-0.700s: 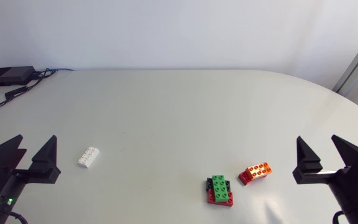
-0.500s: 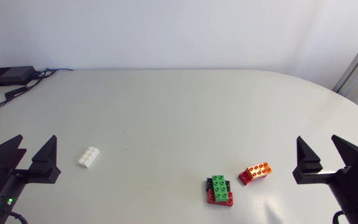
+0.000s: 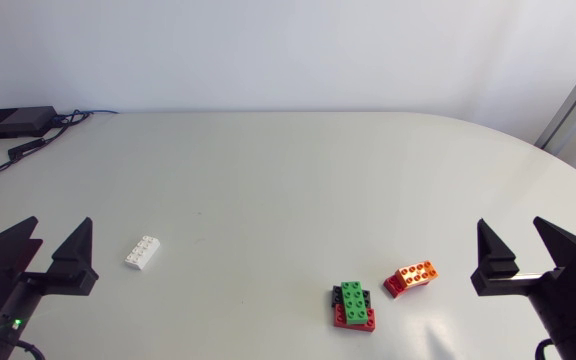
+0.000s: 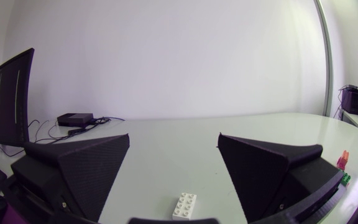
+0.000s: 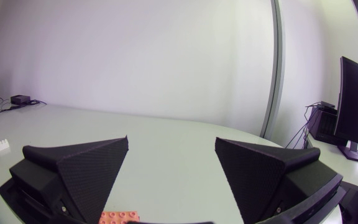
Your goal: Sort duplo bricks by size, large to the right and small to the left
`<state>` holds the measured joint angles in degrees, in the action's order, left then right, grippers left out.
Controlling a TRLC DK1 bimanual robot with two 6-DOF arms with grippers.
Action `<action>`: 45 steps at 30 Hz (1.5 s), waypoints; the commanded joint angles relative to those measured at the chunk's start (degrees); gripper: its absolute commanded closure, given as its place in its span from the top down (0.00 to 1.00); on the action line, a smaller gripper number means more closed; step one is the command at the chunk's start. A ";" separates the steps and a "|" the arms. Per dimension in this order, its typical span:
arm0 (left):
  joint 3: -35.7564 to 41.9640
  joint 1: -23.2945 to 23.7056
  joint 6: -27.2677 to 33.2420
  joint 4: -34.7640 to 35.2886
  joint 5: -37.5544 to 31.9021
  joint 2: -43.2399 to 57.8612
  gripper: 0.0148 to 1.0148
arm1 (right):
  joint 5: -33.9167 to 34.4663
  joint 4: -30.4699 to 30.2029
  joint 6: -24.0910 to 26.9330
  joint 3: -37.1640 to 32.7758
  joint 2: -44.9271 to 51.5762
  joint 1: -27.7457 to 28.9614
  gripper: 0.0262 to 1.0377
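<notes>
Resting over the near left corner of the table (image 3: 288,160), the left end effector (image 3: 61,224) has its fingers spread wide and holds nothing. The right end effector (image 3: 509,224) sits over the near right corner, likewise wide and holding nothing. A white brick (image 3: 143,252) lies flat just ahead of the left end effector, toward the left edge. Near the near edge, right of centre, a green brick (image 3: 352,296) lies on a black brick (image 3: 337,296) and a red brick (image 3: 356,322). An orange brick (image 3: 415,272) lies just beside that stack, on the side toward the right end effector.
</notes>
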<state>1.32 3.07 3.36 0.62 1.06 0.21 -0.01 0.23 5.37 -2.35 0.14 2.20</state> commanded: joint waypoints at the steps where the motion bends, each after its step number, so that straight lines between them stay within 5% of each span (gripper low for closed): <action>1: -1.32 -0.70 -0.37 -0.62 -0.09 -1.00 0.97 | -0.43 -0.67 0.26 2.35 -0.41 -0.44 0.97; 18: 0.26 -1.31 -0.28 1.05 -0.97 -1.00 0.94 | -0.43 -0.67 0.26 2.17 -0.49 -0.88 0.97; 31: 10.37 -2.90 -0.89 9.66 -0.88 0.06 0.94 | -0.16 -5.24 0.26 -7.23 2.67 -1.32 0.96; 37: 15.55 -3.07 -1.42 11.68 -0.88 12.10 0.94 | -0.16 -7.08 0.00 -13.12 12.25 -1.41 0.96; 45: 31.64 -2.19 3.06 23.02 -1.06 43.30 0.94 | -0.34 -11.83 -1.32 -19.01 20.51 -1.76 0.96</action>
<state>28.47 0.38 4.60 21.91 0.12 35.55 -0.03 -10.37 5.15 -19.70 19.18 1.06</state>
